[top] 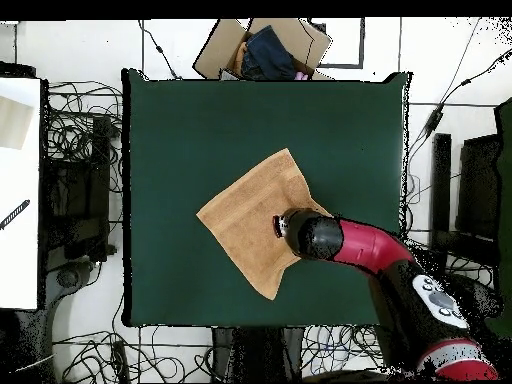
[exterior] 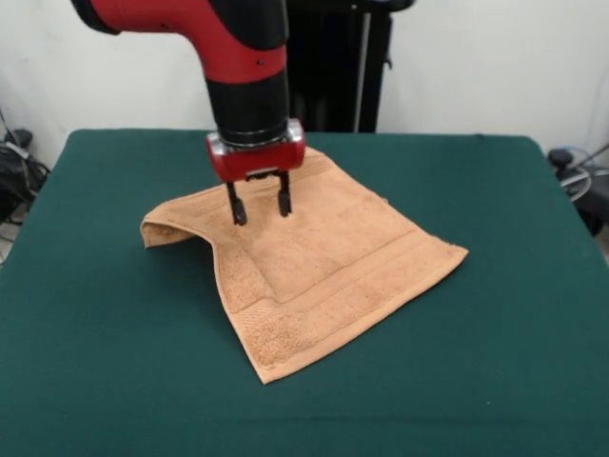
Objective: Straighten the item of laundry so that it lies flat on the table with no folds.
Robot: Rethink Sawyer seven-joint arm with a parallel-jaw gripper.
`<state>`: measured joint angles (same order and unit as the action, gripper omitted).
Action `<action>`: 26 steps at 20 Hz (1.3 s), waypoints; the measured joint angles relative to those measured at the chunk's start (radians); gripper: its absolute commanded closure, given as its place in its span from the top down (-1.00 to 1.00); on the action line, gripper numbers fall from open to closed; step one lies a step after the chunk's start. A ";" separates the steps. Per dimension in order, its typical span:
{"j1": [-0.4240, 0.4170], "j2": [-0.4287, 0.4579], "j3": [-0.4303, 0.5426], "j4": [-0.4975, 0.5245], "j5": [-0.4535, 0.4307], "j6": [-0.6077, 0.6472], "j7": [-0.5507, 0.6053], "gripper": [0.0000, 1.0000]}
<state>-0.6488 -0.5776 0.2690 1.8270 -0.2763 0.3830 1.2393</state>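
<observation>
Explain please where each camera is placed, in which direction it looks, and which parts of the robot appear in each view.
Front view: sits across the table, looking down at a slant, facing the towel; shows the red and black arm's lower part and the tool, fingers apart, above the towel.
Overhead view: sits above, looking straight down at the table; shows the arm from the lower right, hiding the tool.
Shared: the towel, table and arm.

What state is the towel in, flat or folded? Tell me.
Partly folded. The towel lies mostly spread on the table, but its corner on the picture's left curls up in the front view. The open gripper hovers above it.
</observation>
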 measured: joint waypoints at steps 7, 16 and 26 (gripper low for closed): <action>-0.058 -0.062 0.000 0.021 -0.010 0.025 0.000 1.00; -0.109 -0.110 -0.001 0.027 -0.087 0.057 0.000 1.00; -0.113 -0.107 -0.003 0.091 -0.189 0.057 0.000 1.00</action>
<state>-0.7618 -0.6847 0.2657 1.9182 -0.4654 0.4397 1.2393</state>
